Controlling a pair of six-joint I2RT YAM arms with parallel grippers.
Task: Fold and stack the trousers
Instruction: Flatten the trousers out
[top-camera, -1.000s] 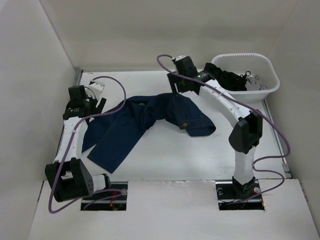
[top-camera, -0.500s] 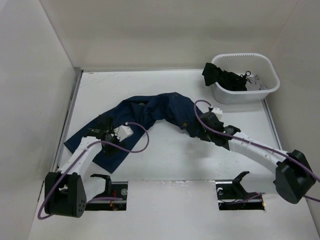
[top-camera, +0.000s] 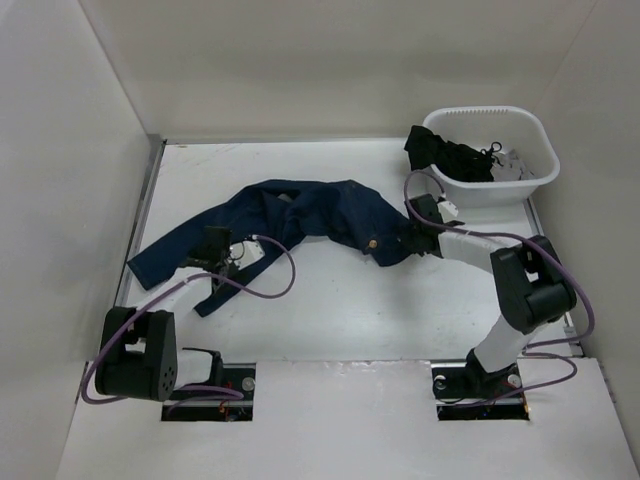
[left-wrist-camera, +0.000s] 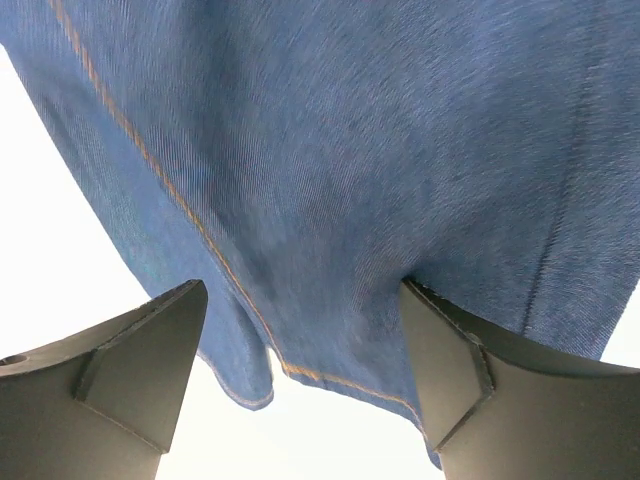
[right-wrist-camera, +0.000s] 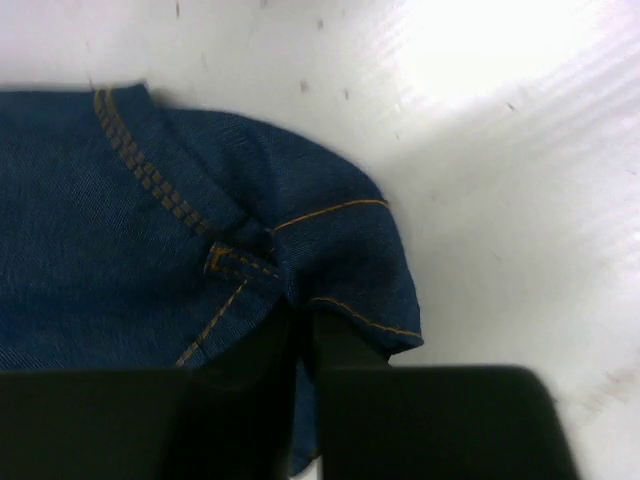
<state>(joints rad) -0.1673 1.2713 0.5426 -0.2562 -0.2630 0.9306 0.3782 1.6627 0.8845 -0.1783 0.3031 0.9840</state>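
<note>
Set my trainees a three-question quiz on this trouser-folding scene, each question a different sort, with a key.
1. True or false: the trousers lie unfolded on the table.
2. Which gripper is shut on the trousers? A: left gripper. B: right gripper.
3. Fill in: the black garment sits in the white ____.
Key: 1 true; 2 B; 3 basket.
</note>
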